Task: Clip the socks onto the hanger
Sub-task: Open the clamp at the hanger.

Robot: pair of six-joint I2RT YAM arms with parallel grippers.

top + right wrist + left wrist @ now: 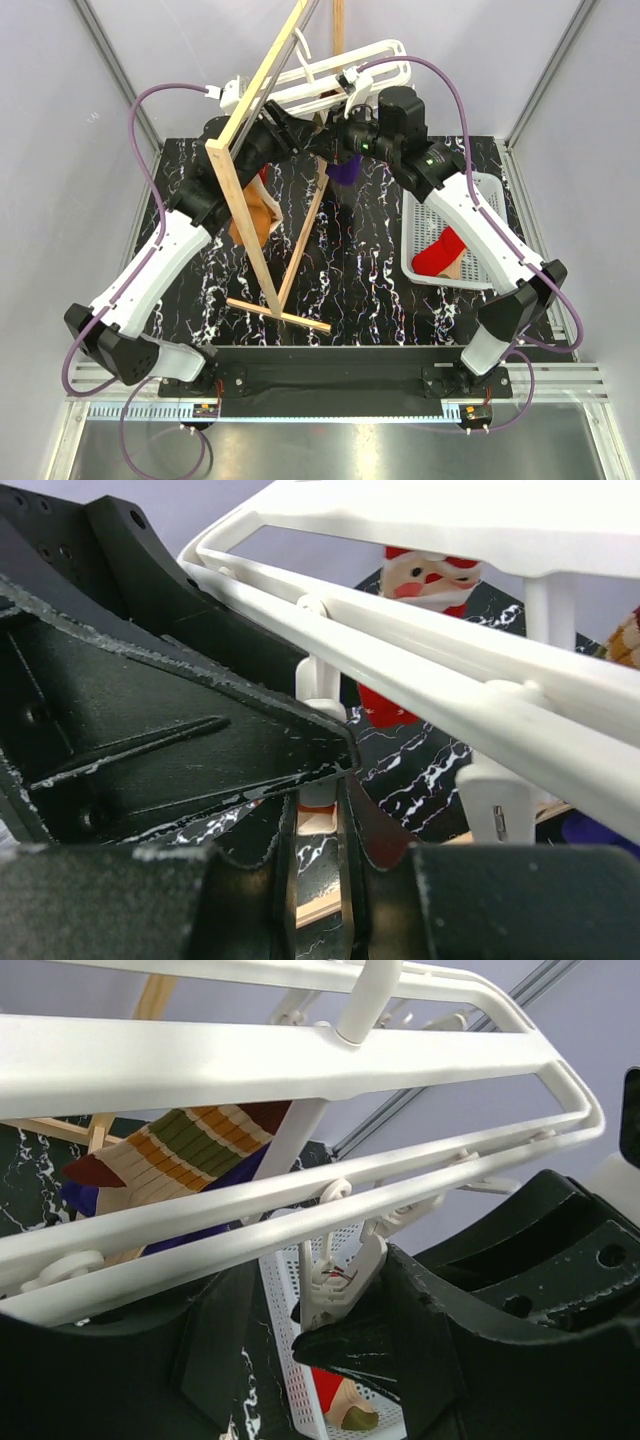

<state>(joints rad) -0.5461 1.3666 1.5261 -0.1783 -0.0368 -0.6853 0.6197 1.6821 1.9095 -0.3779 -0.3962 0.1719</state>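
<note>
The white hanger (330,75) hangs at the back from the wooden stand; its bars fill the left wrist view (250,1060) and the right wrist view (420,630). A striped sock (190,1145) hangs from it, also seen from above (255,218), and a red Santa-face sock (428,580) hangs further along. A red sock (438,255) lies in the basket. My right gripper (318,830) is shut on a white peg (320,695) under the hanger. My left gripper (285,1360) is just beside it under the bars, jaws apart, a peg (335,1285) by one finger, no sock in it.
The tall wooden A-frame stand (250,200) leans across the left half of the table, over my left arm. A white perforated basket (480,190) sits at the right. A purple cloth (346,168) hangs below the hanger's middle. Both grippers crowd together at the hanger.
</note>
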